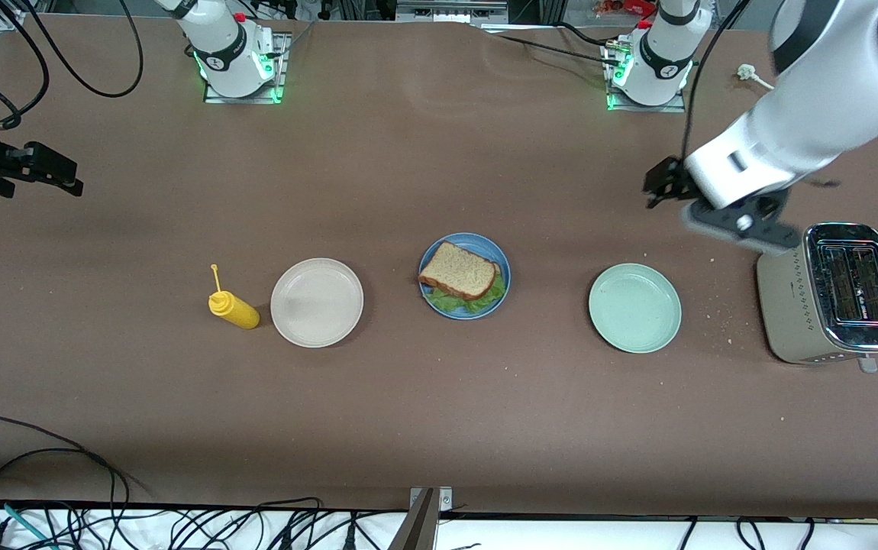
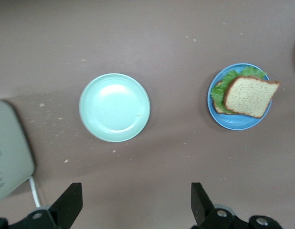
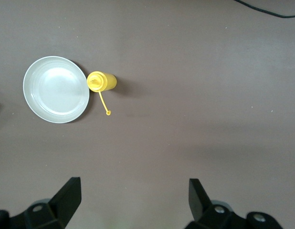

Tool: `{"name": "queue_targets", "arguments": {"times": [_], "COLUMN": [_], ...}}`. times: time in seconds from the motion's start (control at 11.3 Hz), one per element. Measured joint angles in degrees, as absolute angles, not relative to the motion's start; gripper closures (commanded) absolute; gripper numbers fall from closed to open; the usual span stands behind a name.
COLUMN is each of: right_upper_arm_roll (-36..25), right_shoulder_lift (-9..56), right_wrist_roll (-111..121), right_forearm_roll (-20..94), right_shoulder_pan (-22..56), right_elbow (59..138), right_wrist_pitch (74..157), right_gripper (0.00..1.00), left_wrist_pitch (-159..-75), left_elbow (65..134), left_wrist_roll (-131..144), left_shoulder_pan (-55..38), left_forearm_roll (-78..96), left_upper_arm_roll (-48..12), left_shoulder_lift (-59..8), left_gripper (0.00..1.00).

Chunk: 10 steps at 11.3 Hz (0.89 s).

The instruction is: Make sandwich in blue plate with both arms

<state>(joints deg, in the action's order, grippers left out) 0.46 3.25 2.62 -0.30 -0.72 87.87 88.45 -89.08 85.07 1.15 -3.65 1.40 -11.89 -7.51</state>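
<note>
Brown laminate covers the counter (image 1: 439,137), with cables trailing along the edge nearest the front camera and the two arm bases bolted along the other edge. At the middle of the counter sits the blue plate (image 1: 499,263), and on it the sandwich (image 1: 460,271): a slice of brown wholegrain bread on top, ruffled green lettuce poking out on the side nearer the front camera, and a second slice just showing beneath (the top slice sits slightly askew over the plate's rim in the left wrist view). Toward the right arm's end stands a beige plate (image 1: 317,302), bare, with a yellow squeeze bottle (image 1: 234,308) just beside it, its cap hanging off on a thin strap. Toward the left arm's end lies a pale green plate (image 1: 634,308), also bare, and past it a silver two-slot toaster (image 1: 832,294) with crumbs scattered on the counter between them.

The left claw (image 1: 664,186) hangs in the air over the counter near the toaster, fingers spread wide with nothing between them. The right claw (image 1: 38,168) hovers over the right arm's end of the counter, well apart from the bottle, likewise spread wide and holding nothing.
</note>
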Motion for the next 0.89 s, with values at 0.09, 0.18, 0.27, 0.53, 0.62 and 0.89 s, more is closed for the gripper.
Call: {"name": "queue_targets", "arguments": {"times": [0.09, 0.18, 0.27, 0.53, 0.62, 0.89], "right_upper_arm_roll": [0.5, 0.58, 0.7, 0.82, 0.81, 0.79], "right_shoulder_lift": [3.37, 3.57, 3.76, 3.87, 3.87, 3.87], "right_wrist_roll": [2.62, 2.62, 2.62, 2.62, 2.61, 2.61], "right_forearm_roll": [-0.25, -0.23, 0.11, 1.47, 1.85, 1.97], "right_shoulder_pan": [-0.66, -0.57, -0.51, -0.42, -0.43, -0.46], "right_elbow": [87.87, 87.87, 87.87, 87.49, 87.29, 87.19], "right_wrist_pitch": [88.26, 88.13, 88.1, 88.1, 88.1, 88.1], "right_gripper": [0.0, 0.0, 0.0, 0.0, 0.0, 0.0], "left_wrist_pitch": [-89.29, -89.56, -90.03, -90.18, -90.18, -90.18], "left_elbow": [87.73, 90.64, 93.21, 95.49, 95.59, 95.58], "left_wrist_roll": [1.4, 1.96, 2.0, 2.07, 2.1, 2.2], "left_shoulder_pan": [-3.62, -3.64, -3.61, -3.43, -3.5, -3.76], "left_forearm_roll": [1.41, 1.43, 1.45, 1.49, 1.49, 1.49], "left_upper_arm_roll": [-10.24, -8.37, -6.49, -5.12, -5.28, -5.6], "left_shoulder_lift": [-3.79, -0.85, 0.89, 0.74, 0.56, 0.49], "left_gripper": [0.0, 0.0, 0.0, 0.0, 0.0, 0.0]}}
